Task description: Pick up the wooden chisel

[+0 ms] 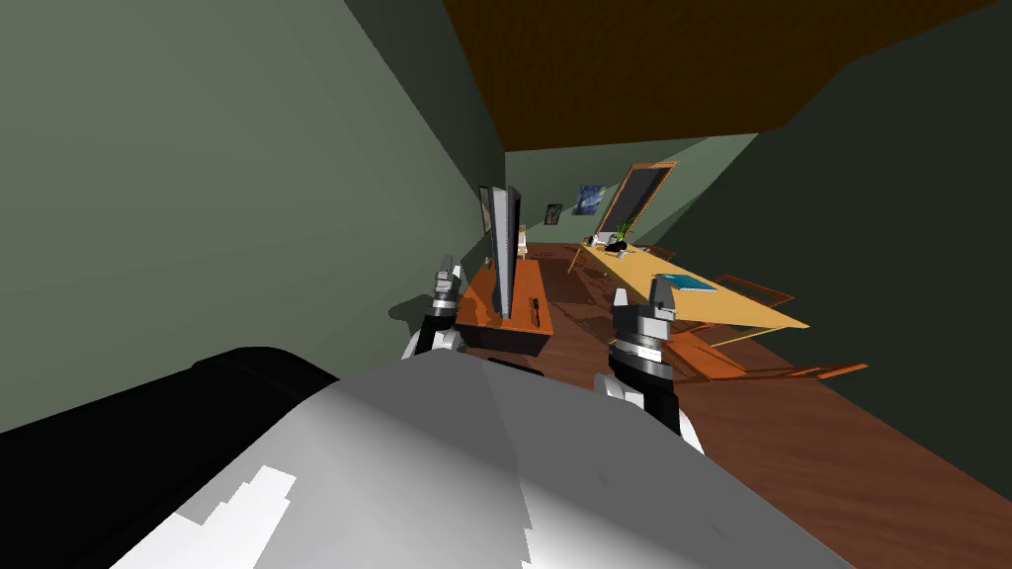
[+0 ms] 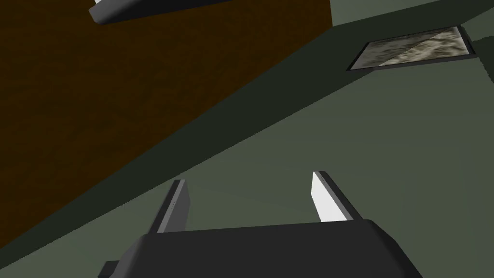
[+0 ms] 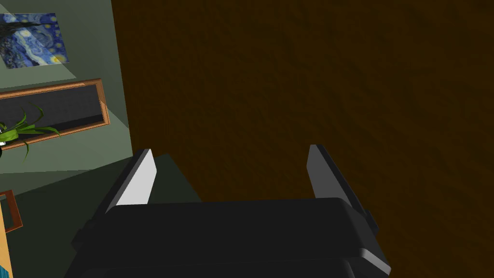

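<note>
Chisel: small dark stick (likely the one meant), lying on the low orange surface, just right of the tall grey screen, well apart from both arms.
Left end effector: fingers apart, holding nothing.
Right end effector: fingers apart, holding nothing.
Step now: getting close enough to reach.
Doing it well: roll up slowly to the near end of the surface, keep clear of the screen, come down from above, line the fingers across the thin sides, then pinch.
</note>
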Controlling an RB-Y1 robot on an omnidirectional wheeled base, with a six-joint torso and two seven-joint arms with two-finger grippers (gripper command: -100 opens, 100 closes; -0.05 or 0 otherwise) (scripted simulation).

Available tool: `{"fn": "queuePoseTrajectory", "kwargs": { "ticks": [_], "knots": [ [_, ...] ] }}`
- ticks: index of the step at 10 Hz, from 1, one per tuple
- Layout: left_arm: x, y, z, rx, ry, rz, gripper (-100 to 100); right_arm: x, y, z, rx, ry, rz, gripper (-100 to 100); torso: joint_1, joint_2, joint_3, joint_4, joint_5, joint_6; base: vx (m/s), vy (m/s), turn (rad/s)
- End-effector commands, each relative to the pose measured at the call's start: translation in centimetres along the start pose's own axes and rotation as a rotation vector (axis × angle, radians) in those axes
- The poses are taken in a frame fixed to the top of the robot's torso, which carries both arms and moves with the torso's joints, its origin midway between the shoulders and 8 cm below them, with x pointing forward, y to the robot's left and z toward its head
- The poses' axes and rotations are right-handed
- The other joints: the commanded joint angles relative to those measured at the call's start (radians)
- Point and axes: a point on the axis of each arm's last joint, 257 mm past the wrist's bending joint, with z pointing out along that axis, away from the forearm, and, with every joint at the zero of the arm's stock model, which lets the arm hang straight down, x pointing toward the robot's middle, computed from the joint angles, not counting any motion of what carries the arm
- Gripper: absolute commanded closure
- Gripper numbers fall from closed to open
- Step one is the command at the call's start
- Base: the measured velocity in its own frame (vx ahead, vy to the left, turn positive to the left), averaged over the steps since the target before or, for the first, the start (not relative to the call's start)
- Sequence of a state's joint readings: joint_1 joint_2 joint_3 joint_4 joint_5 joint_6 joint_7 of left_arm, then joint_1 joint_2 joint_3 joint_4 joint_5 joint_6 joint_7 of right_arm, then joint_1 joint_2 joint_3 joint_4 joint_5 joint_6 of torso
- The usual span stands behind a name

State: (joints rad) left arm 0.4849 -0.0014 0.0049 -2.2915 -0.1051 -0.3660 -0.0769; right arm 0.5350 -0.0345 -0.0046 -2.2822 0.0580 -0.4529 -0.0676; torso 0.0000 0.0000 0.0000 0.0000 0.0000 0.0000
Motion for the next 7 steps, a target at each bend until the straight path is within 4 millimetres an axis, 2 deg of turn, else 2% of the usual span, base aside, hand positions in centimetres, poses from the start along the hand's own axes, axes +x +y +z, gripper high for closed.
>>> {"fn": "queuePoseTrajectory", "kwargs": {
  "ticks": [1,3,5,7],
  "knots": [
    [0.0,0.0,0.0,0.0,0.0,0.0,0,0.5,0.4,0.3,-0.009,0.028,0.001,-100,0.0,0.0,0.0,0.0,0.0,0.0,-0.019,-0.029,0.011],
    [0.0,0.0,0.0,0.0,0.0,0.0,0,1.3,0.8,0.9,-0.016,0.062,0.012,-100,-0.003,0.002,0.001,0.0,-0.001,0.0,-0.031,-0.085,0.04],
    [0.0,0.0,0.0,0.0,0.0,0.0,0,2.2,0.3,1.6,0.0,0.092,0.027,-100,-0.013,0.003,0.002,0.001,-0.003,0.0,-0.05,-0.202,0.165],
    [0.0,0.0,0.0,0.0,0.0,0.0,0,2.9,-0.9,2.0,0.032,0.111,0.033,-100,-0.011,0.003,0.002,0.001,-0.003,0.0,-0.052,-0.141,0.141]
  ]
}}
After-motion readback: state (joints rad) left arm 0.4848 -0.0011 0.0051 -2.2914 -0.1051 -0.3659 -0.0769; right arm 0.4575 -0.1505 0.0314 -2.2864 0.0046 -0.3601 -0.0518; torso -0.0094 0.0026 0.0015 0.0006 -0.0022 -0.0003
